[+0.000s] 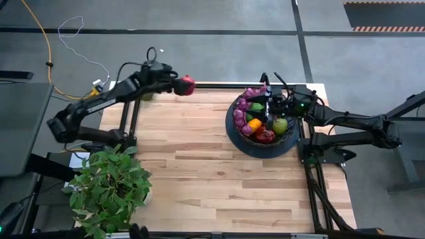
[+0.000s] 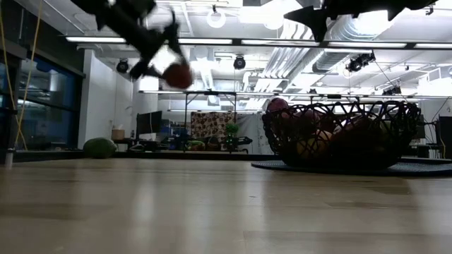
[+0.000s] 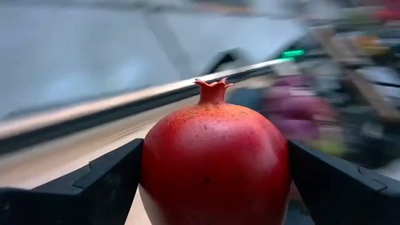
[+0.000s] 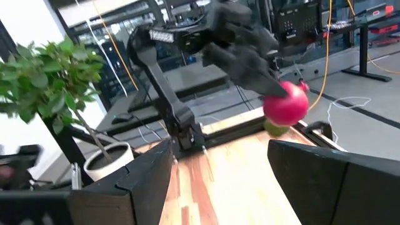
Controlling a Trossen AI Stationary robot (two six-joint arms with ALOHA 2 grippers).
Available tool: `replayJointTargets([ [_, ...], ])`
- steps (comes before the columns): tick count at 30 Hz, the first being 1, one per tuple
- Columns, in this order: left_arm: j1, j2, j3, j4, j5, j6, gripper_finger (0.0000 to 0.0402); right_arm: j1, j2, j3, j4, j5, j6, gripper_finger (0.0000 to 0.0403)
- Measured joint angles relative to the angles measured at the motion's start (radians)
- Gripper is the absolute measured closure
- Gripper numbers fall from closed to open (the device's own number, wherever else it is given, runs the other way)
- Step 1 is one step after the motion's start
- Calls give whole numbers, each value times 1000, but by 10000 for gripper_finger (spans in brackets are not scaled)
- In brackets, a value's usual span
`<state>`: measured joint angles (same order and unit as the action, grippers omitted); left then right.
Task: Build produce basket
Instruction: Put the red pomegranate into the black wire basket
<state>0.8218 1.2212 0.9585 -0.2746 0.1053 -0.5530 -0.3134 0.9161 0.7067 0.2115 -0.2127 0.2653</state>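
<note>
A: While the left gripper (image 1: pixel 178 84) clamps the red pomegranate (image 1: pixel 187 84) between its 2 fingers, it holds the fruit in the air above the far edge of the table (image 1: pixel 199 172), well apart from the basket (image 1: pixel 234 133); how could this go wrong?

B: As I judge it, the fruit is round and smooth, and the left wrist view shows the pads touching only its widest sides; a quick swing could let it roll out and drop onto the table, or off the far edge.

A: And at the basket?

B: It sits at the table's right end, already heaped with produce (image 1: pixel 259 119): purple bulbs, an orange, green fruit, red fruit; a pomegranate set on that pile could roll off or push a piece over the rim.

A: Is the right arm a worry?

B: Yes; the right gripper (image 1: pixel 271 106) hangs directly over the basket, its fingers apart and holding nothing, as its wrist view shows; if it stays there the 2 arms could meet above the basket.

A: Anything else nearby?

B: 1 green fruit (image 2: pixel 99 147) lies on the table near the far-left corner, just below the lifted pomegranate; the potted plant (image 1: pixel 109 189) stands at the near-left corner, clear of the likely path.
</note>
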Motion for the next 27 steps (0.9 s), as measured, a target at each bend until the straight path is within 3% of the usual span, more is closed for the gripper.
replayJointTargets([
  [5, -152, -120, 1, 145, 96, 63, 41, 4, 3, 0, 54, 1, -27, 148],
  [9, -281, -168, 2, 200, 95, 68, 41, 40, 30, 1, 64, 51, -101, 148],
  [16, -464, -168, -13, 242, -61, 120, 41, 137, 154, 83, 40, 118, -287, 148],
  [20, -505, -163, -66, 332, -98, 76, 41, 169, 214, 148, -27, 140, -374, 148],
  [27, -532, -164, -90, 405, -99, 51, 41, 173, 251, 197, -57, 142, -377, 148],
])
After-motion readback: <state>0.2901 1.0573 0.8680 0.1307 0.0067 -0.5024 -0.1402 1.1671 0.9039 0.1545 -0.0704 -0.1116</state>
